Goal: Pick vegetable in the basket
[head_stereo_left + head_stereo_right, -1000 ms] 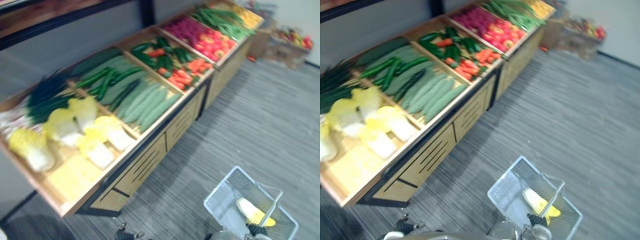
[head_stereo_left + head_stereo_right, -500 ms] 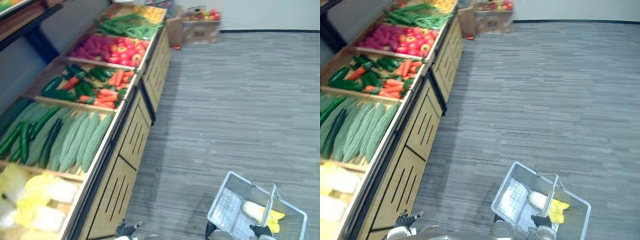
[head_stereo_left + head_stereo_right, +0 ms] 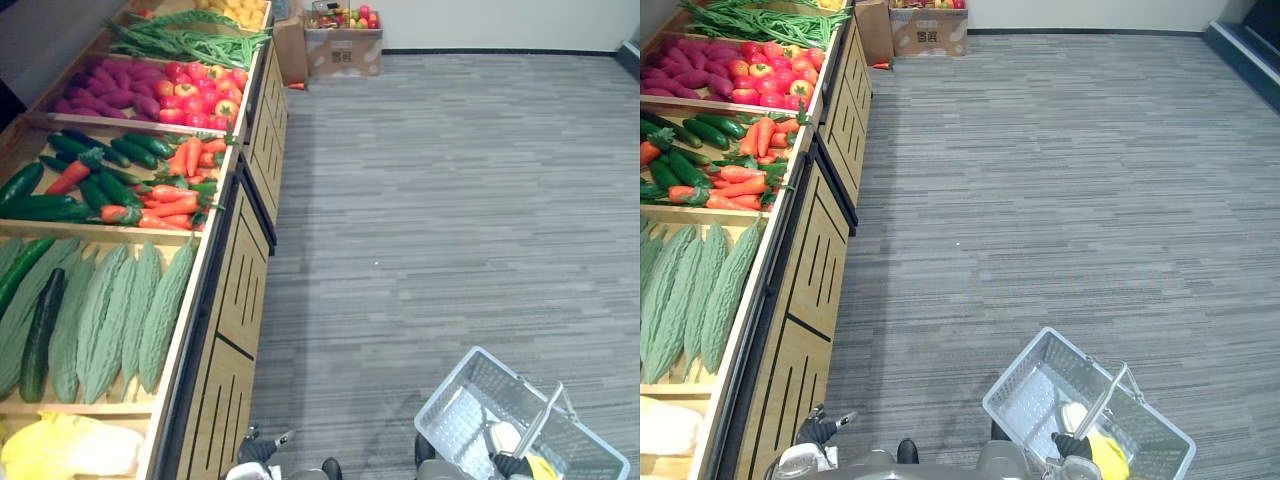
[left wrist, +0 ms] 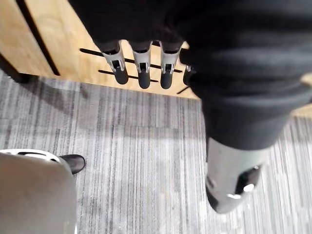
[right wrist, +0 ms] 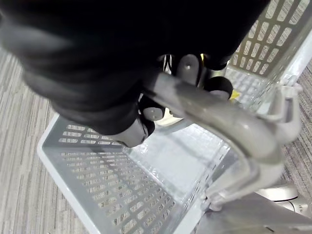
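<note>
Grey striped floor (image 3: 450,200), produce stand (image 3: 235,290) at 9 o'clock. My right hand (image 5: 141,122) grips the handle (image 5: 219,122) of the basket (image 3: 1025,400) at 5 o'clock, yellow-white cabbage (image 3: 1090,440) inside; left hand (image 4: 141,68) at 7 o'clock, fingers (image 4: 163,73) straight.

Head views bright and even — diffuse overhead light, grey floor (image 3: 450,200) flat-lit. Soft shadow band on the floor along the stand's cabinet fronts (image 3: 240,300). Left wrist view: left hand (image 4: 141,68) cover reads near-black, darker shadow at the cabinet foot. Right wrist view — glare off the clear bottom of the basket (image 5: 97,170), handle (image 5: 229,131) lit pale with bright edge highlights.
</note>
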### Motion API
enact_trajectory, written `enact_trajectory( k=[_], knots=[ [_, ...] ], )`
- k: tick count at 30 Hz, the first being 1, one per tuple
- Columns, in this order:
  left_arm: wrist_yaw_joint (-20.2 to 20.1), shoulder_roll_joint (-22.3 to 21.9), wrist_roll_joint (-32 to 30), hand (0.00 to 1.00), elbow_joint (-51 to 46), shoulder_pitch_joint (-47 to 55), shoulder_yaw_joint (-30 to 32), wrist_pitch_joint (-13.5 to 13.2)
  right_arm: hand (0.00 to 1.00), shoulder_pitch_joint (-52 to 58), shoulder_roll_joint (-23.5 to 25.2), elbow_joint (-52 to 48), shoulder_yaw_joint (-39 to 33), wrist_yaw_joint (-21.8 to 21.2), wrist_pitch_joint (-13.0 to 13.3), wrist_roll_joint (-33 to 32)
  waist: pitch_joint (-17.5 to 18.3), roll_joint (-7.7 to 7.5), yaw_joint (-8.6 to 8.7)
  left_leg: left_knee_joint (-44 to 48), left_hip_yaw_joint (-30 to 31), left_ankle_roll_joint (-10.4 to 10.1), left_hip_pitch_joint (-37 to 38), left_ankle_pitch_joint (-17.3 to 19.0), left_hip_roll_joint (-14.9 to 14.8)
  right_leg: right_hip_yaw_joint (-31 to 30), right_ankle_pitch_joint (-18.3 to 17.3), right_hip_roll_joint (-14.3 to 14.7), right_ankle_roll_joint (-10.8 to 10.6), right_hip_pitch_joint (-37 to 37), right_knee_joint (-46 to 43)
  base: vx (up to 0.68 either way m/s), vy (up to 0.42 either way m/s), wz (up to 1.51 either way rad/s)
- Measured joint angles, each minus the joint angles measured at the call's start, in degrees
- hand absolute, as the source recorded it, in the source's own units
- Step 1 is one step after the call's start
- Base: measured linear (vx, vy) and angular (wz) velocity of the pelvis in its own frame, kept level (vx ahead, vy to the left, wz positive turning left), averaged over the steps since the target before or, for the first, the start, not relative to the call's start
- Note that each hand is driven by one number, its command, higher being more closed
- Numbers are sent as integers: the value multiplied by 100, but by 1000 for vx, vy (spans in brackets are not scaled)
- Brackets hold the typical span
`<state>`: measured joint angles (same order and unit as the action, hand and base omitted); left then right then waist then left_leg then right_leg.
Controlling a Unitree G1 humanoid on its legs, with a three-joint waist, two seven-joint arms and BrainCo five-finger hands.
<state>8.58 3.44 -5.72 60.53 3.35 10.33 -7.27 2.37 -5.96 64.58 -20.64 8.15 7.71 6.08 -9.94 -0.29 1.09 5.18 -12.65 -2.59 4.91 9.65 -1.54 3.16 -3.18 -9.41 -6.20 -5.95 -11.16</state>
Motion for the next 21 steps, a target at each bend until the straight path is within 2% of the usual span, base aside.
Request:
enact_trajectory(
  k=[1,2,3,4,5,7,8,10,11,12,13,14,15,16,17,18,19,20,21],
  knots=[
    [-2,47,-25,0,38,-35,-87,7,100,-9,29,-94,-50,1,5,-2,-30,-36,-12,-3,-128,21,166,17,-26,-27,-146,3,95,-342,-892,54,-6,-44],
    [-3,78,-61,0,52,-56,-118,19,100,-11,36,-123,-68,0,8,-3,-59,-71,-14,-9,-177,24,274,27,-23,-22,-178,-14,141,-500,-1354,35,-1,-41],
    [-4,133,-191,0,54,-80,-186,32,100,-5,114,-190,-134,0,15,-12,-111,-150,-7,-4,-277,51,494,133,-4,28,-174,-95,146,-794,-2213,34,-7,-26],
    [0,154,-240,0,54,-79,-204,35,100,27,146,-266,-136,2,14,-43,-110,-178,33,6,-296,119,630,344,-17,103,-172,-157,146,-966,-2709,66,-11,-37],
    [13,155,-271,0,71,-109,-158,72,100,72,192,-312,-135,8,39,-45,-162,-275,34,-26,-394,192,865,464,22,141,-241,-368,133,-1226,-3455,62,-27,-24],
    [19,158,-392,0,69,-138,-155,114,100,123,199,-338,-134,9,50,-47,-166,-300,42,-9,-411,173,950,544,-22,293,-328,-418,257,-1318,-3576,70,-40,-14],
    [24,145,-447,0,81,-187,-149,123,100,164,194,-344,-133,8,57,-46,-170,-278,43,7,-421,122,963,602,-128,493,-345,-431,285,-1419,-3293,201,-105,-4],
    [38,117,-448,0,106,-222,-135,131,100,171,191,-347,-161,9,56,-48,-187,-203,48,11,-417,3,932,653,-352,764,-287,-388,213,-1525,-2348,277,-162,1],
    [48,108,-451,0,109,-238,-135,144,100,151,190,-349,-205,10,56,-50,-209,-152,44,4,-420,-123,929,701,-516,822,-140,-339,49,-1575,-1573,344,-219,2],
    [69,113,-453,0,109,-246,-107,157,100,125,208,-349,-280,8,45,-50,-215,-143,42,-6,-418,-282,963,745,-635,831,110,-330,-22,-1578,-707,286,-184,3],
    [84,110,-455,0,109,-259,-74,159,100,121,220,-349,-320,8,41,-49,-221,-152,36,-7,-418,-364,995,788,-680,838,210,-348,-46,-1574,-350,492,-353,12],
    [132,102,-456,0,112,-261,-14,163,100,126,232,-343,-383,13,20,-49,-231,-167,43,-24,-395,-562,1148,909,-796,899,377,-400,-94,-1570,-118,333,-255,11],
    [136,66,-457,0,112,-270,26,167,100,119,215,-345,-385,16,-6,-50,-261,-96,49,-73,-390,-559,1255,937,-904,920,682,-373,-86,-1595,-308,526,-401,20],
    [143,58,-456,0,118,-275,79,165,100,118,222,-367,-417,19,-1,-52,-257,-35,55,-93,-350,-575,1342,912,-1002,951,731,-314,-94,-1672,-719,388,-286,18],
    [144,11,-458,0,127,-321,87,158,100,98,225,-376,-545,15,-2,-53,-257,25,48,-31,-265,-531,1339,773,-1090,922,462,-289,32,-1884,-1257,482,-374,16],
    [144,-58,-459,0,116,-328,87,147,100,77,201,-367,-653,18,-2,-51,-240,84,42,53,-154,-588,1309,606,-1195,945,185,-253,124,-1991,-1604,497,-409,12],
    [146,-187,-459,0,120,-284,82,149,100,56,130,-331,-734,15,-16,-48,-214,218,67,403,195,-640,1173,233,-1400,1139,-247,-208,263,-2000,-2032,517,-436,12],
    [145,-222,-459,0,120,-272,80,150,100,55,124,-301,-769,10,-27,-40,-193,239,82,610,331,-641,1061,64,-1470,1226,-370,-190,326,-1954,-2087,651,-504,33],
    [137,-265,-457,0,110,-273,77,148,100,55,124,-275,-785,10,-72,-39,-182,250,95,1170,581,-639,722,-377,-1601,1399,-567,-151,415,-1760,-2052,659,-463,53]
  ],
)
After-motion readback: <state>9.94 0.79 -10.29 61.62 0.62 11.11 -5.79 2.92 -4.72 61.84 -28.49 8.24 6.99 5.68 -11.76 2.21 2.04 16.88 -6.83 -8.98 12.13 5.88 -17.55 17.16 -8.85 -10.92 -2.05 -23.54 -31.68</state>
